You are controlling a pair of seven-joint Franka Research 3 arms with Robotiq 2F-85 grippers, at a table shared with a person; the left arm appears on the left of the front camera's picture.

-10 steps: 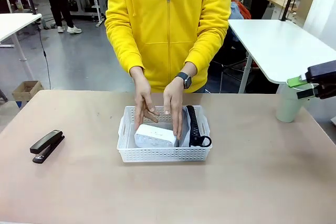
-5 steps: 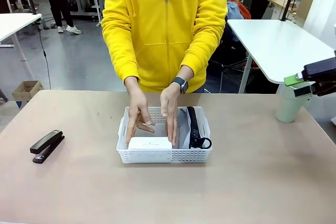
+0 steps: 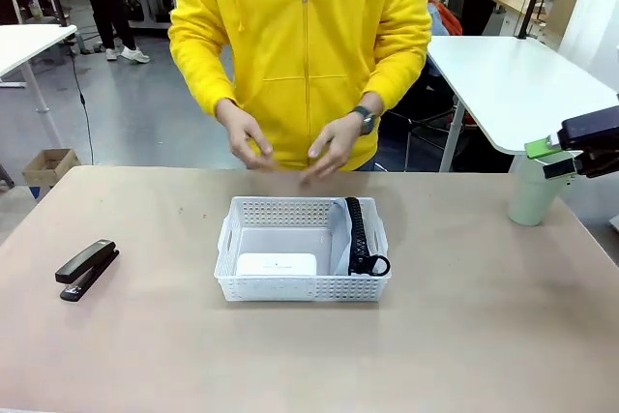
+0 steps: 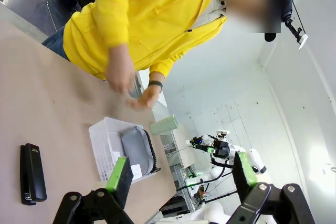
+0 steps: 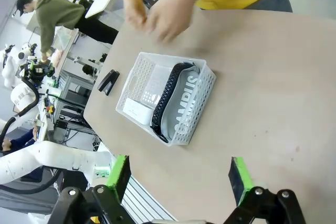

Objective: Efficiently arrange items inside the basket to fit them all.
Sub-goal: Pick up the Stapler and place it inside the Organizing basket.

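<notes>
My left tool (image 4: 181, 170) and right tool (image 3: 550, 159) are gaping wide, empty, while the stapler (image 3: 87, 269) is lying at the basket's (image 3: 286, 208) 9 o'clock, nearer my left, pointing toward 2 o'clock.

Left pincer (image 4: 181, 169) gapes wide, green pads well apart, gripping nothing. Right pincer (image 3: 548, 160) is open too, hanging out at the right, fingers pointing inward. The person's one hand (image 3: 244, 137) and other hand (image 3: 334, 150) are raised at the waist, fingers curled, empty.

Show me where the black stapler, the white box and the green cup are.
black stapler (image 3: 87, 269), front view, middle of its top arm.
white box (image 3: 277, 265), front view, centre of its top face.
green cup (image 3: 532, 202), front view, lower part of its wall.
</notes>
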